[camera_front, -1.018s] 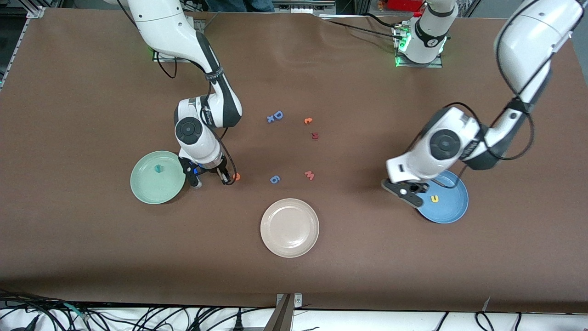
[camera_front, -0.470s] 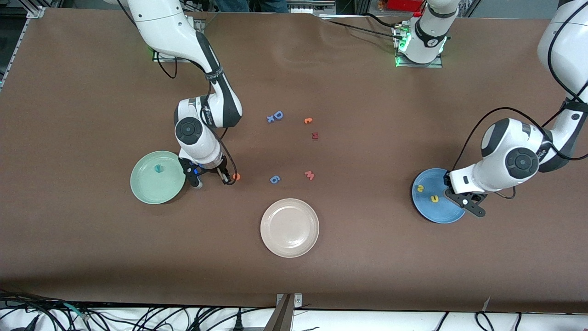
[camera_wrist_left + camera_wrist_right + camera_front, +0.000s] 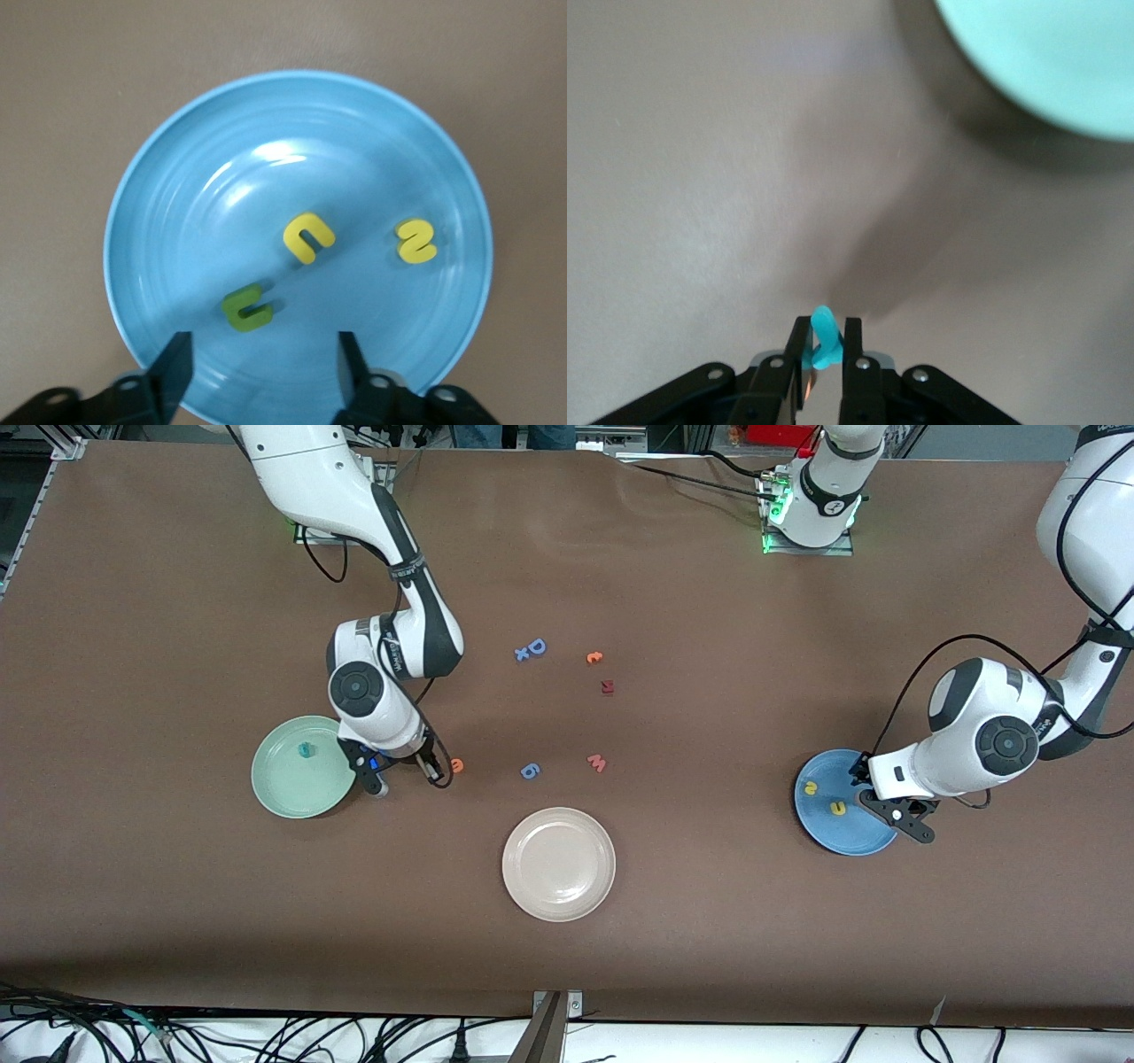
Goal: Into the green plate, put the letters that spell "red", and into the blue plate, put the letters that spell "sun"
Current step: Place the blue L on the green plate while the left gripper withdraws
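A small teal letter (image 3: 823, 336) is pinched in the right gripper (image 3: 823, 347) over bare table beside the green plate (image 3: 283, 788), where another teal letter (image 3: 306, 750) lies. The left gripper (image 3: 258, 365) is held open over the blue plate (image 3: 177, 177), in which the yellow "s" (image 3: 415, 241), yellow "u" (image 3: 307, 237) and green "n" (image 3: 247, 306) lie. The orange "e" (image 3: 456, 764) lies beside the right gripper.

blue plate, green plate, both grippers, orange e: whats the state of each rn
blue plate: holds yellow u, yellow s, green n
green plate: holds one teal letter
left gripper: open, over the blue plate
right gripper: shut on small teal letter
orange e: on the table
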Controlling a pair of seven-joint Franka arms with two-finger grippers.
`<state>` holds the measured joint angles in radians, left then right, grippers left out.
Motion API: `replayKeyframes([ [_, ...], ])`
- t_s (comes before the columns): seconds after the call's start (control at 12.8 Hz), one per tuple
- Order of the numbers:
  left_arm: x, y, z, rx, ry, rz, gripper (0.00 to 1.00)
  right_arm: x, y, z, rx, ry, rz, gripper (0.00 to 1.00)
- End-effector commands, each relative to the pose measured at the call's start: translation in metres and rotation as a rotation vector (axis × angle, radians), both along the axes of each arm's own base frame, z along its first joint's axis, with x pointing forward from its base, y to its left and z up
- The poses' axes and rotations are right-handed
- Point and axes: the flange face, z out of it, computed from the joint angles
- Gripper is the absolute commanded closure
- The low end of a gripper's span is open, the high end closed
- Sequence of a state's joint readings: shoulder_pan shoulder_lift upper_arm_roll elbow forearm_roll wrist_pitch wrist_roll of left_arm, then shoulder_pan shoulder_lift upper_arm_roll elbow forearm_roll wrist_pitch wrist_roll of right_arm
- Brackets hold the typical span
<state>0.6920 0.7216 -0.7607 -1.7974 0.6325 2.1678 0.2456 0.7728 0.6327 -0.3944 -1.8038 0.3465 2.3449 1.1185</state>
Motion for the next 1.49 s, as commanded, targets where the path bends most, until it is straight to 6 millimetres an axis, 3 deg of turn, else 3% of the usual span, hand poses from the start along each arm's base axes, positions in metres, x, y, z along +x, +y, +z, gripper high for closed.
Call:
replayKeyframes([
  [0.0,0.005,-0.015,0.043,-0.023,0.032,0.030,0.00,0.023,-0.034,0.035,-0.004,0.056,0.086,0.89],
  [0.23,0.018,-0.039,0.100,-0.035,0.111,0.110,0.00,0.030,-0.091,0.047,-0.030,0.121,0.187,0.89],
  [0.31,0.020,-0.056,0.121,-0.008,0.138,0.128,0.00,0.032,-0.109,0.046,-0.039,0.141,0.209,0.89],
  [0.7,0.023,-0.108,0.218,0.039,0.193,0.159,0.00,0.036,-0.202,0.030,-0.011,0.230,0.272,0.89],
  [0.78,0.016,-0.131,0.244,0.052,0.163,0.133,0.00,0.035,-0.212,0.024,-0.007,0.246,0.285,0.88],
  [0.86,0.012,-0.144,0.260,0.063,0.136,0.119,0.00,0.035,-0.212,0.023,-0.007,0.247,0.287,0.75],
  [0.94,0.008,-0.149,0.268,0.078,0.118,0.115,0.00,0.035,-0.211,0.025,-0.007,0.245,0.289,0.39],
  [1.02,0.008,-0.140,0.280,0.114,0.087,0.134,0.00,0.037,-0.209,0.027,-0.006,0.239,0.293,0.19],
  [1.17,0.002,-0.135,0.311,0.163,0.007,0.196,0.00,0.038,-0.203,0.033,-0.003,0.229,0.298,0.09],
  [1.41,-0.011,-0.109,0.342,0.014,0.018,0.348,0.00,0.038,-0.169,0.038,-0.012,0.213,0.292,0.09],
])
